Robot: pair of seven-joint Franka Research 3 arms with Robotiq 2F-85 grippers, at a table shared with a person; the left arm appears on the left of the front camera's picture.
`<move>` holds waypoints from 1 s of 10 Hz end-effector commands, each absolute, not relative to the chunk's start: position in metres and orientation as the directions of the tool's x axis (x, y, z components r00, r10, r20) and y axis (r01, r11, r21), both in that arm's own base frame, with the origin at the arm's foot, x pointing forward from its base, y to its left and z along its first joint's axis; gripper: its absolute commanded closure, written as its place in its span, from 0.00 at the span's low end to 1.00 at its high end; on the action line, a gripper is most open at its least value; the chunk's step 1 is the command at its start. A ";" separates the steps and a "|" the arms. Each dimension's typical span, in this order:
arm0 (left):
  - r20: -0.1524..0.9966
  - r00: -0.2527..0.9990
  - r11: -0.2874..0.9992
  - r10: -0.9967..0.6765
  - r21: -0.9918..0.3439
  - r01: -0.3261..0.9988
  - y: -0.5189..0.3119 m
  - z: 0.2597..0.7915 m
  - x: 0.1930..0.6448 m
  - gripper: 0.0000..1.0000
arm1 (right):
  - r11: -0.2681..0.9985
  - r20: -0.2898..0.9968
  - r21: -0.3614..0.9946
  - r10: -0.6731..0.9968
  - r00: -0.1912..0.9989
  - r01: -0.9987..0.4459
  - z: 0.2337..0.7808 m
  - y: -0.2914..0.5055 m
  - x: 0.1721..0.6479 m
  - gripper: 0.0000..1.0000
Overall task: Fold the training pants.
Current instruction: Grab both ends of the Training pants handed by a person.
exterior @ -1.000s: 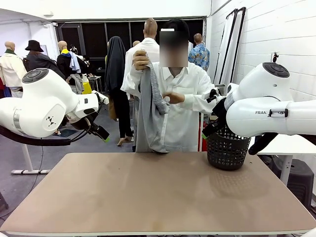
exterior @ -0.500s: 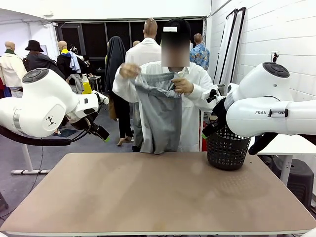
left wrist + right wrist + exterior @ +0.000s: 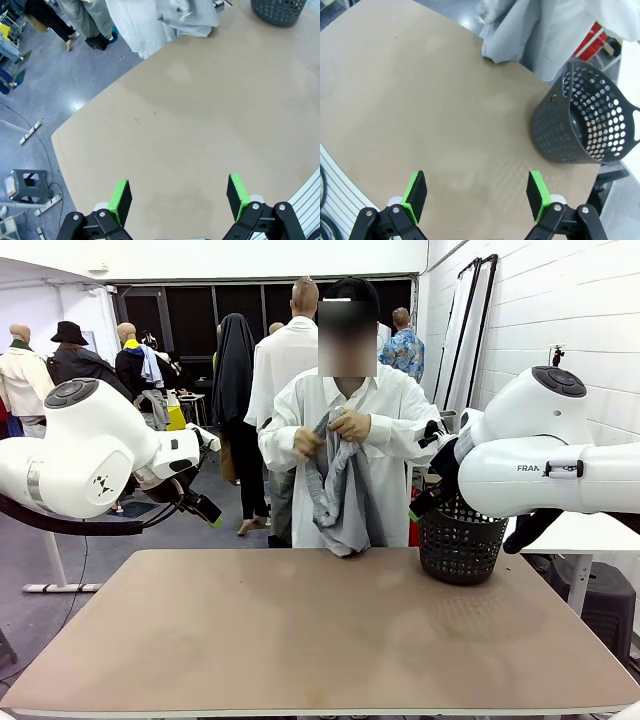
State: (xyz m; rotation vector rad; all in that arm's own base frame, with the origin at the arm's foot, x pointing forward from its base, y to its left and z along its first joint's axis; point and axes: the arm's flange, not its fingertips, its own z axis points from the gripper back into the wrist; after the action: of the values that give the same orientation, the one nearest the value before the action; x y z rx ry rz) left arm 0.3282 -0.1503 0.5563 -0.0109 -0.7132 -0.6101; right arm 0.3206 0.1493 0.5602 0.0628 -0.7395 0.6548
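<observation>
Nearest you, both pincers hang released over the tan worktop (image 3: 320,640). Your left pincer (image 3: 177,194) has its green pads spread wide and holds nothing, and your right pincer (image 3: 477,194) is the same. A dark perforated basket (image 3: 462,545) stands at the worktop's far right. Beyond the far edge, the person bunches the training pants (image 3: 342,502) in both hands (image 3: 350,426) at chest height, the cloth hanging down to the worktop's edge

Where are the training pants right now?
Front view: the training pants hang bunched in the person's hands at the table's far edge, left of the black basket.
</observation>
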 end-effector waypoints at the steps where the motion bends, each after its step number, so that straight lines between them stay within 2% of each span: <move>1: 0.624 0.586 0.828 -0.518 0.192 0.527 -0.150 0.558 0.329 0.00 | 0.799 0.649 -0.168 0.531 0.545 -0.578 0.560 0.151 0.321 0.00; 10: 0.624 0.586 0.828 -0.518 0.192 0.527 -0.150 0.558 0.329 0.00 | 0.799 0.649 -0.168 0.531 0.545 -0.578 0.560 0.151 0.321 0.00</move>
State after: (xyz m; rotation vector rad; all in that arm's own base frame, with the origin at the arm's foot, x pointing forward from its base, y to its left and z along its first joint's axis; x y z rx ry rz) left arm 0.3282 -0.1503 0.5564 -0.0109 -0.7132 -0.6101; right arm 0.3206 0.1493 0.5602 0.0628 -0.7395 0.6548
